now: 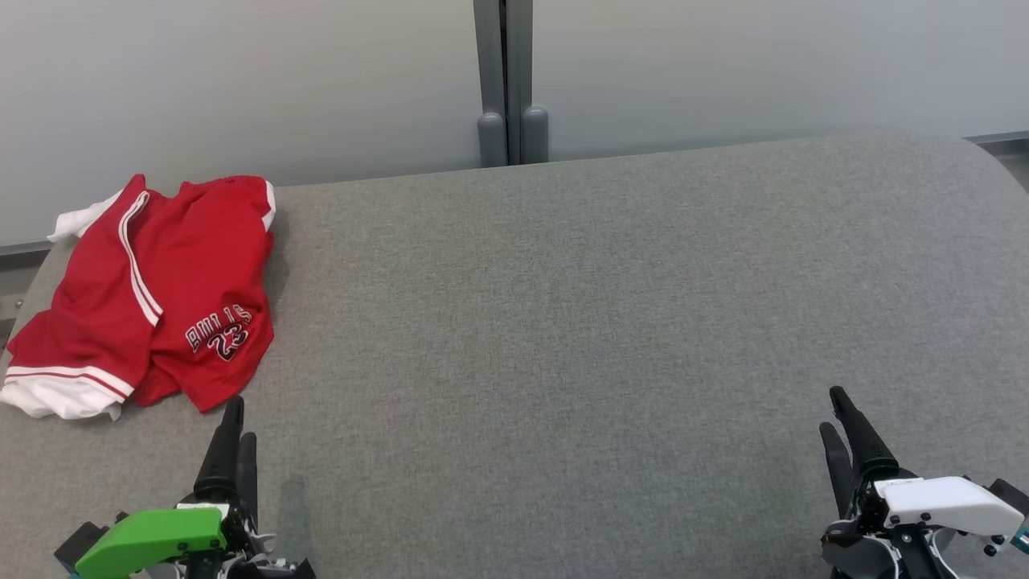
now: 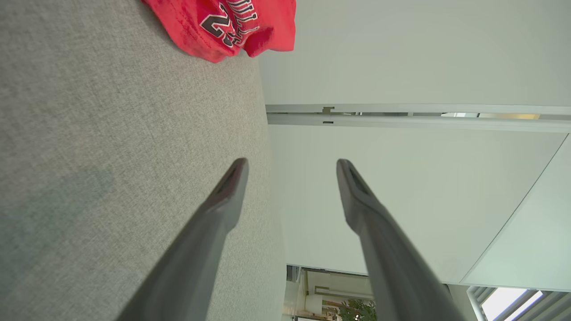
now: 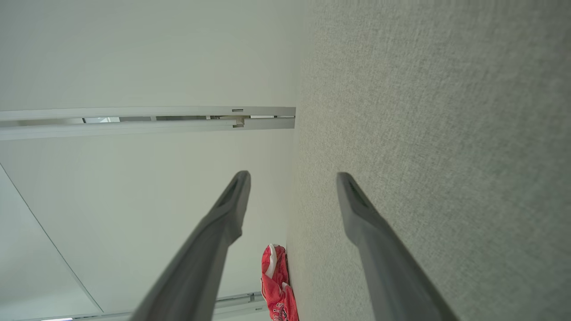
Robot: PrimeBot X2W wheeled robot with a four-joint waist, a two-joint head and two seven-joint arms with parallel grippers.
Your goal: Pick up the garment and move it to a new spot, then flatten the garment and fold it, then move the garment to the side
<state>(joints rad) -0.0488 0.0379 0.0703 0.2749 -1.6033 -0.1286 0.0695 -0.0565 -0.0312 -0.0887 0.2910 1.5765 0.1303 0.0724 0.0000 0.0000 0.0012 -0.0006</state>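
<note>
Grey fabric surface (image 1: 563, 322), red garment (image 1: 173, 273), pale wall (image 1: 241, 80)

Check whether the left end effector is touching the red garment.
Apart. The left wrist view shows the left end effector with fingers open, and a stretch of bare grey surface lies between its fingertips and the red garment.

Grey surface (image 1: 603, 322) bare; garment (image 1: 161, 281) occupies far-left corner.

- Head view: high, facing forward and down over the grey padded surface (image 1: 563, 322) toward the pale wall (image 1: 241, 80).
- Wrist views: low, near the surface, rolled sideways in opposite directions, facing the wall.
- All views share the red garment (image 1: 161, 281).
</note>
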